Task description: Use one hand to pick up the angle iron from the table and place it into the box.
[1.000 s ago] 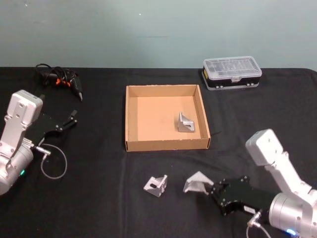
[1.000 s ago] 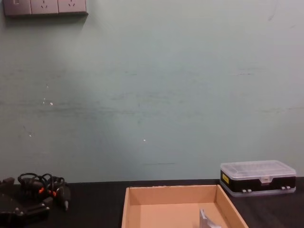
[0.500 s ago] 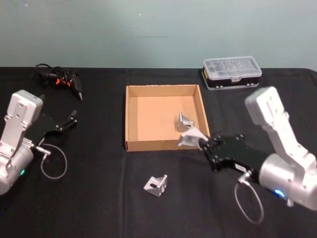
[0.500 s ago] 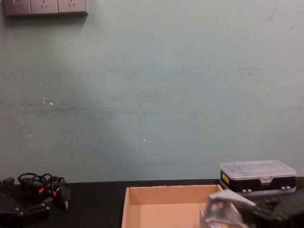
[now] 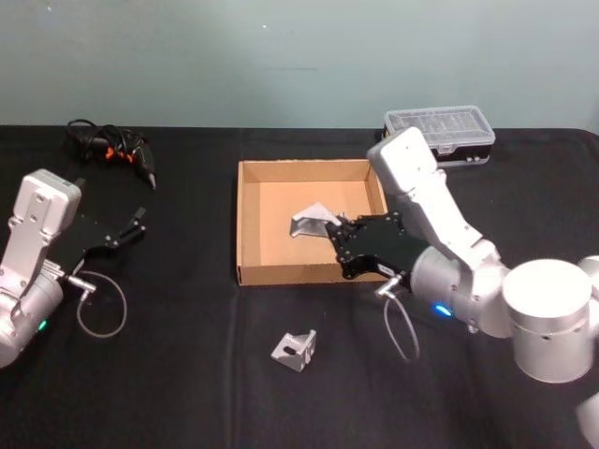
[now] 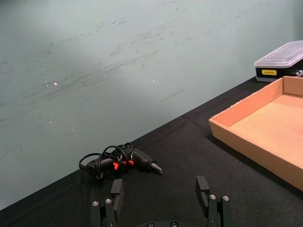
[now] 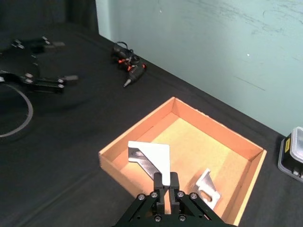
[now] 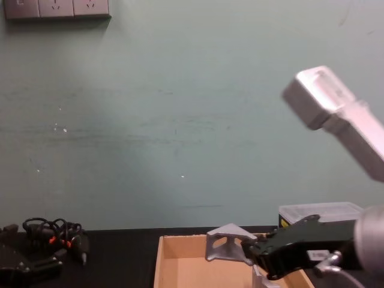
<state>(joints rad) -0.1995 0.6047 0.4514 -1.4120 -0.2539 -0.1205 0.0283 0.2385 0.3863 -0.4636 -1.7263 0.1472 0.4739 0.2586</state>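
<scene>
Head view: right pincer [image 5: 331, 228], clamped on angle iron [image 5: 311, 223], has moved off bench [image 5: 187, 374] to over box [image 5: 245, 224], release pending; left pincer [image 5: 131, 227] apart at 9 o'clock.

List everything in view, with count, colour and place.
table: one, black, under everything
box: one, tan cardboard, mid-table
held angle iron: one, silver, above the box
boxed angle iron: one, silver, lying inside the box
loose angle iron: one, silver, on the table before the box
case: one, black with clear lid, far right
cabled tool: one, black and orange, far left
left end effector: black, open, parked left
right end effector: black, shut on the held angle iron
</scene>
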